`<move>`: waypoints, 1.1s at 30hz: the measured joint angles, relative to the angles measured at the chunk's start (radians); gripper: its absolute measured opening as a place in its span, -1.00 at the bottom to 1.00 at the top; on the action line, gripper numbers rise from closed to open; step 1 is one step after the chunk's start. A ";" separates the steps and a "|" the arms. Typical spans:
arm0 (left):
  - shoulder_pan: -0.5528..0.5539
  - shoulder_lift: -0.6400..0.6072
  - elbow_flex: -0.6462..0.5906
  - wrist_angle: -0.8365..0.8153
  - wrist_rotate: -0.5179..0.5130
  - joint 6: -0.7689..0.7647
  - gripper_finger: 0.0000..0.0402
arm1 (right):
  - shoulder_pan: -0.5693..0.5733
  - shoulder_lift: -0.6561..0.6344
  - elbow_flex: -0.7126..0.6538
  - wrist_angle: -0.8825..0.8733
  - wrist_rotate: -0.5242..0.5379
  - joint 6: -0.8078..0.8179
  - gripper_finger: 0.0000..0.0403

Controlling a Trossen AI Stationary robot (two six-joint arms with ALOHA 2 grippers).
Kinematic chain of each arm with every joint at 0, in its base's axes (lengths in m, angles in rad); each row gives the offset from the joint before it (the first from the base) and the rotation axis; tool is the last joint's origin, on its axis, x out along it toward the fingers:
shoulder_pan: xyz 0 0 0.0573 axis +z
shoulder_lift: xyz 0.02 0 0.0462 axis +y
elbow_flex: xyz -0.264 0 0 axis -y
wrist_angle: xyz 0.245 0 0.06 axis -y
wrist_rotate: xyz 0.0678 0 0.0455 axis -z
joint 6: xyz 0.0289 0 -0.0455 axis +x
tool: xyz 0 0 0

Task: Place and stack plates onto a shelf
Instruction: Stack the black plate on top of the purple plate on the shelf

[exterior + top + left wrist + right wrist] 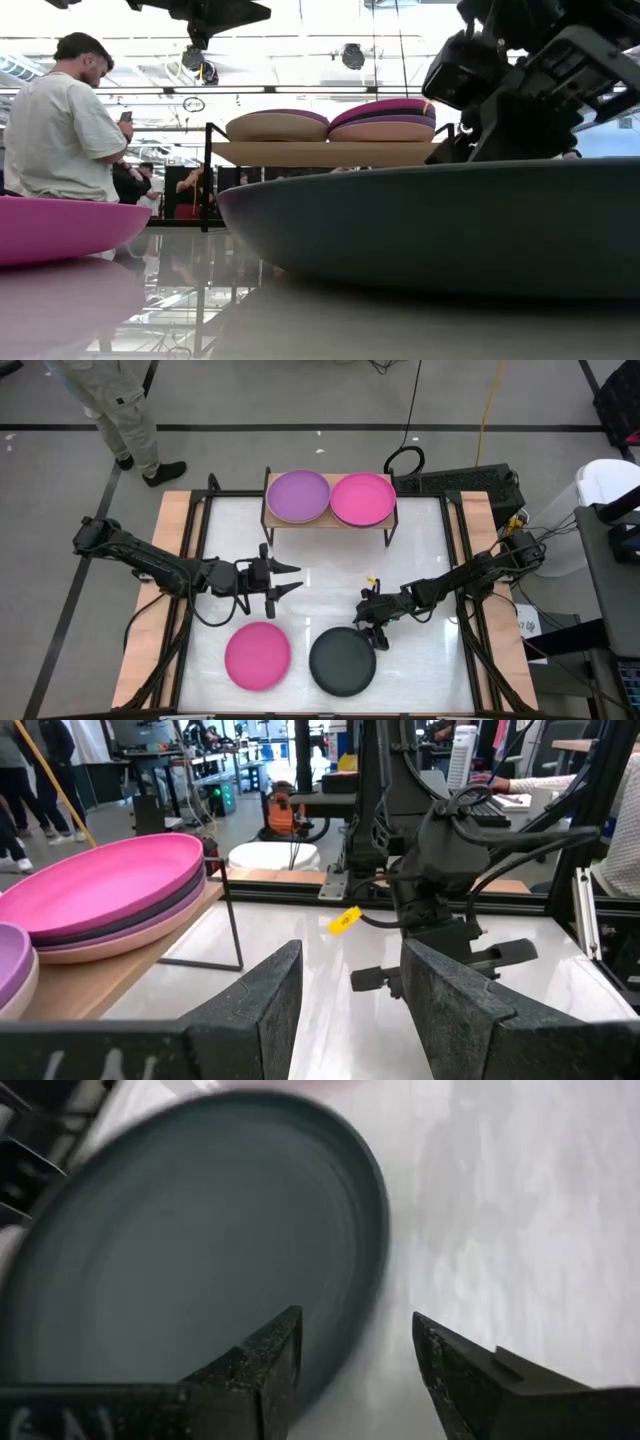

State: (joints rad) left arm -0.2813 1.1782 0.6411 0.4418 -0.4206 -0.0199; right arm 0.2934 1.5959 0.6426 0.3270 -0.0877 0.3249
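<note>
The shelf point(330, 520) stands at the table's far middle. On it are a stack topped by a purple plate point(297, 495) and a stack topped by a hot pink plate point(362, 498). A hot pink plate point(257, 656) and a black plate point(342, 660) lie flat on the table near its front edge. My right gripper point(375, 637) is open at the black plate's far right rim point(375, 1210); one finger is over the plate and one is outside the rim. I cannot see any touch. My left gripper point(291, 581) is open and empty above the table's middle, left of centre.
Wooden side strips point(150, 590) run along the table's left and right edges. A person point(120, 410) stands beyond the far left corner and also shows in the low view point(60, 120). Bare white tabletop point(330, 575) lies between the shelf and the two plates.
</note>
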 joint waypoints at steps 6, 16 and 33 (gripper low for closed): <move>0.000 0.000 0.000 0.003 0.000 -0.002 -0.12 | 0.004 0.003 0.000 0.021 -0.013 0.004 -0.15; 0.000 0.000 0.000 0.006 0.000 -0.012 -0.12 | 0.003 0.049 0.000 0.051 0.008 0.003 -0.15; -0.001 0.000 0.001 -0.003 0.000 -0.071 -0.12 | 0.003 0.087 0.000 0.058 0.016 0.004 -0.18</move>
State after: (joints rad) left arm -0.2821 1.1782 0.6418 0.4393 -0.4202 -0.0910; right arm 0.2961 1.6825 0.6422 0.3852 -0.0715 0.3286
